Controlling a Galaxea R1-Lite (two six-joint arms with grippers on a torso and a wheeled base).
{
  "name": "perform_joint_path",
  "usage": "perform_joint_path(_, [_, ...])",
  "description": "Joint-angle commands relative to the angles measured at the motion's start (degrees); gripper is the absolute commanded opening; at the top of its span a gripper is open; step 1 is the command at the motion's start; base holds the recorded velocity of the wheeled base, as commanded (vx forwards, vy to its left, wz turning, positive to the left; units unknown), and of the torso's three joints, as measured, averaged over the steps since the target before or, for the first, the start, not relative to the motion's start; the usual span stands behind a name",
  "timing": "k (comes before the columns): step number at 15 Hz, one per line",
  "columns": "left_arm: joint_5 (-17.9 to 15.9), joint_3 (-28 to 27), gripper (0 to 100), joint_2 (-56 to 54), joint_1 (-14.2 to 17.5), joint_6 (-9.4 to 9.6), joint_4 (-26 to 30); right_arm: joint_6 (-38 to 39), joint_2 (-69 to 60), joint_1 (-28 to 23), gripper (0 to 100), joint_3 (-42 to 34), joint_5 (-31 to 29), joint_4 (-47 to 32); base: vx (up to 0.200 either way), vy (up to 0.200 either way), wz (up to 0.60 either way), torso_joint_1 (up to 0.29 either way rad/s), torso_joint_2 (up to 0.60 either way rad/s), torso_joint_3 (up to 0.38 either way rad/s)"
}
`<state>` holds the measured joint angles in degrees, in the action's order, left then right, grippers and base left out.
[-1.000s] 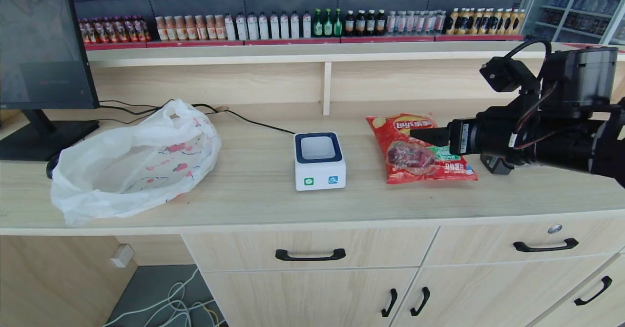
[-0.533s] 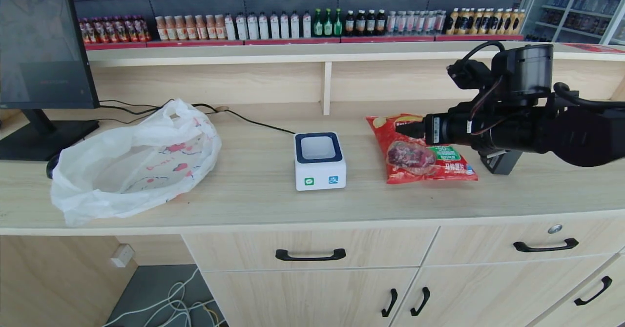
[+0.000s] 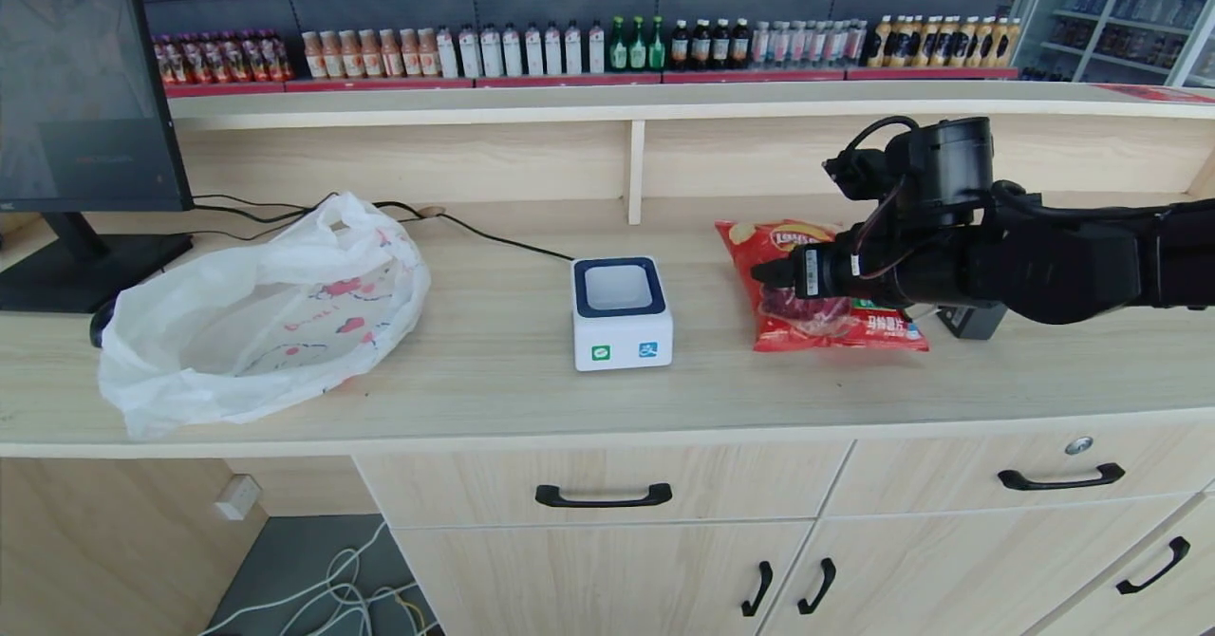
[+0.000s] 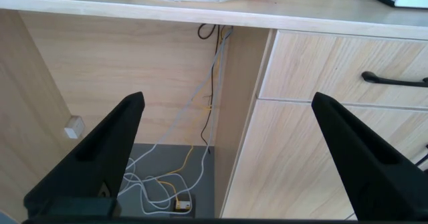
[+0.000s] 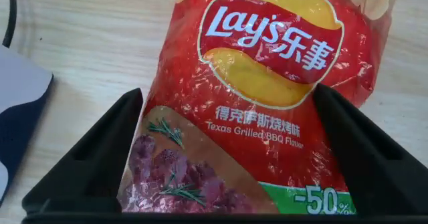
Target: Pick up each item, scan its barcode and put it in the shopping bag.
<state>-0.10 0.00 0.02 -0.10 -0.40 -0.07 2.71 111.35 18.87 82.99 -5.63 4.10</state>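
A red chips bag (image 3: 835, 327) lies flat on the wooden counter (image 3: 494, 380), right of the white barcode scanner (image 3: 622, 311). My right gripper (image 3: 767, 273) comes in from the right, low over the middle of the bag. In the right wrist view it (image 5: 227, 167) is open, one finger on each side of the chips bag (image 5: 267, 50), with the scanner's corner (image 5: 17, 110) beside it. The white plastic shopping bag (image 3: 256, 318) lies open at the counter's left. My left gripper (image 4: 227, 164) is open and holds nothing, at counter height in front of the cabinet.
A monitor (image 3: 81, 95) stands at the far left, with cables running behind the shopping bag to the scanner. A small black object (image 3: 968, 318) sits on the counter right of the chips. Drawers (image 3: 603, 494) lie below the counter edge. Shelves of bottles (image 3: 588, 47) stand behind.
My right arm has swung left and come down, so its gripper now sits low over the chips bag. The bag, scanner and shopping bag have stayed put.
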Motion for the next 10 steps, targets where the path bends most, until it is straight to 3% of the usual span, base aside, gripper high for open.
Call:
perform_joint_path(1, [0.01,0.00,100,-0.02,0.01,-0.04,-0.01,0.28,0.89,0.29,100,2.26,-0.70,-0.67,0.000,0.000,0.00,0.000,0.00,0.000])
perform_joint_path(6, [0.01,0.00,100,-0.02,0.01,0.14,-0.01,2.04,1.50,1.08,100,6.22,-8.17,-3.31,0.000,0.000,0.00,0.000,0.00,0.000])
perform_joint_path(10, [0.10,0.00,100,-0.02,0.01,-0.04,-0.01,3.97,3.52,1.08,100,7.01,-7.29,-5.06,0.000,0.000,0.00,0.000,0.00,0.000])
